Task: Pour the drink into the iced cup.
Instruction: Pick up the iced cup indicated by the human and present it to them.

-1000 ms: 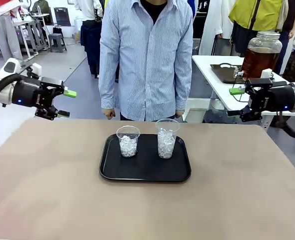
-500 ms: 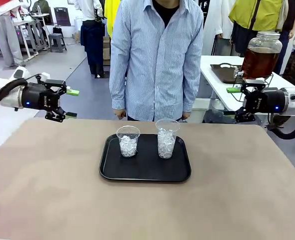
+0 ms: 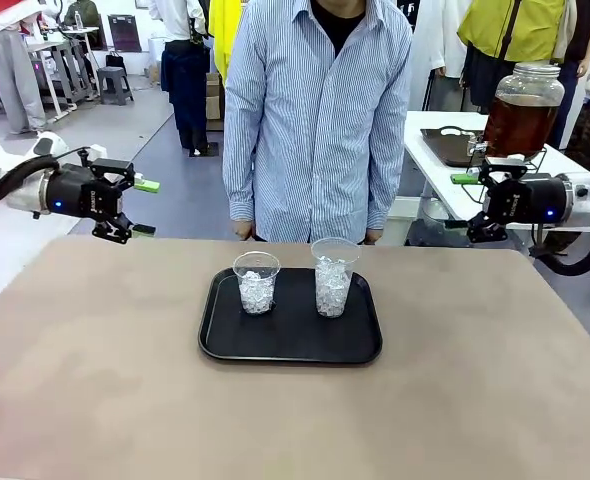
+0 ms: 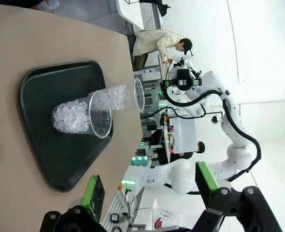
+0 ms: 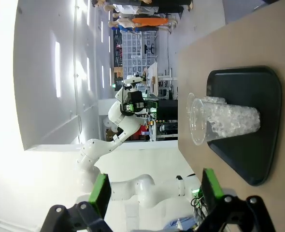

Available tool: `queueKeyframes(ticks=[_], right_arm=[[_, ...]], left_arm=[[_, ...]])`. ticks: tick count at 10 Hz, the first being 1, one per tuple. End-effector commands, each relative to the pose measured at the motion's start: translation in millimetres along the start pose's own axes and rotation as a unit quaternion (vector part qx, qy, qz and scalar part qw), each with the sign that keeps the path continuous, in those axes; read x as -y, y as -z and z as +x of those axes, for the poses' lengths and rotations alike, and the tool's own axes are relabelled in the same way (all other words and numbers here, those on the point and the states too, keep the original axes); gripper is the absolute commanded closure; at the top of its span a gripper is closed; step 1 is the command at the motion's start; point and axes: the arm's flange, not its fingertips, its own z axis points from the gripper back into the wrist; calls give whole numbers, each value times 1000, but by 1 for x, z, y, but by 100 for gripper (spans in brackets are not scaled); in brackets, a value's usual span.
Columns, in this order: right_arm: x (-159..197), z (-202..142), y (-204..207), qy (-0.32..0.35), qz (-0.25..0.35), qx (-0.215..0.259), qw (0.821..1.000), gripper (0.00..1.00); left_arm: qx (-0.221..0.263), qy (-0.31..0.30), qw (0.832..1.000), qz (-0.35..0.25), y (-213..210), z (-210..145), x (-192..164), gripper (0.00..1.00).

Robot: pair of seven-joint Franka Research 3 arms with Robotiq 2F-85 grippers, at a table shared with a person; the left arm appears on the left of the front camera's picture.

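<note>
Two clear plastic cups packed with ice stand on a black tray [image 3: 290, 348] at mid-table: a shorter cup [image 3: 256, 283] on the left and a taller cup [image 3: 334, 277] on the right. Amber-brown drink [image 3: 520, 122] fills a big glass jar on a white table behind the right arm. My left gripper [image 3: 145, 207] hovers open over the table's far left edge with nothing in it. My right gripper [image 3: 459, 202] hovers open beyond the far right corner, also with nothing in it. The left wrist view has the cups [image 4: 79, 116] and tray [image 4: 50, 164] ahead of the open left gripper [image 4: 149, 186]. In the right wrist view the cups [image 5: 224, 121] lie beyond the open right gripper [image 5: 156, 191].
A person in a striped shirt [image 3: 315, 110] stands at the table's far edge behind the tray, hands hanging at the edge. The tan tabletop [image 3: 295, 420] is bare around the tray. A dark tray [image 3: 450, 145] lies on the white side table by the jar.
The person has stepped a little to the right. Both grippers have moved slightly toward each other and stayed open. Cups and tray have not moved.
</note>
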Motion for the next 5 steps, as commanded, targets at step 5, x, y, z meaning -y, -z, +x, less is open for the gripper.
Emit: queueKeyframes(ticks=[5], right_arm=[[-1, 1, -1, -1, -1, 2, 1000, 0]], left_arm=[[4, -1, 1000, -5, 2, 0, 1, 0]])
